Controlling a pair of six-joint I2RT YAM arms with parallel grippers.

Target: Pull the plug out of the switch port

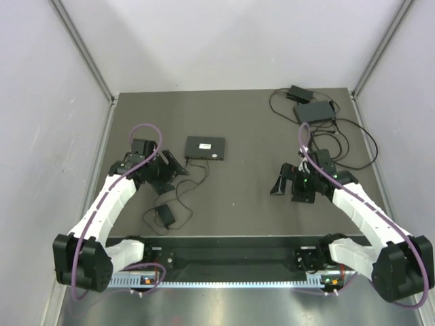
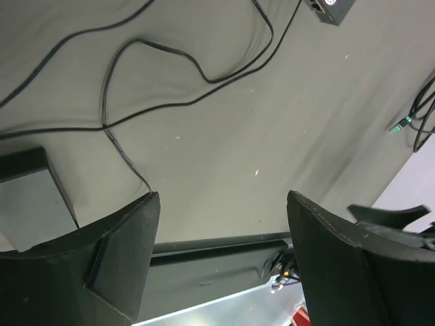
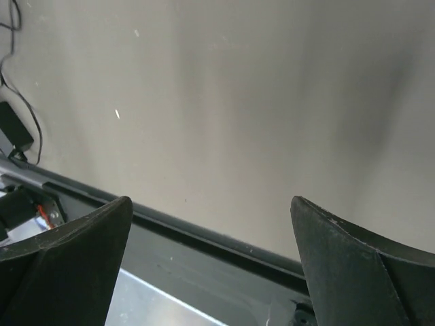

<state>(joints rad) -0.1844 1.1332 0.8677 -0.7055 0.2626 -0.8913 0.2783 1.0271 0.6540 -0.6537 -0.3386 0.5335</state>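
Observation:
A flat black switch [image 1: 205, 147] lies left of the table's middle, and one corner of the switch [image 2: 331, 8] shows at the top of the left wrist view. A thin black cable [image 1: 192, 175] meets its near edge, where the plug [image 1: 195, 161] is too small to make out. My left gripper [image 1: 171, 170] hovers open just left of and nearer than the switch, with nothing between its fingers [image 2: 129, 251]. In that wrist view the left gripper [image 2: 223, 204] is over bare mat. My right gripper [image 1: 284, 182] [image 3: 212, 204] is open and empty, well right of the switch.
The cable [image 2: 170, 61] loops across the mat to a small black adapter [image 1: 165, 216] near the front rail [image 1: 231, 257]. A second black box [image 1: 315, 112] with an adapter [image 1: 299, 93] and tangled cables sits at the back right. Grey walls enclose the table.

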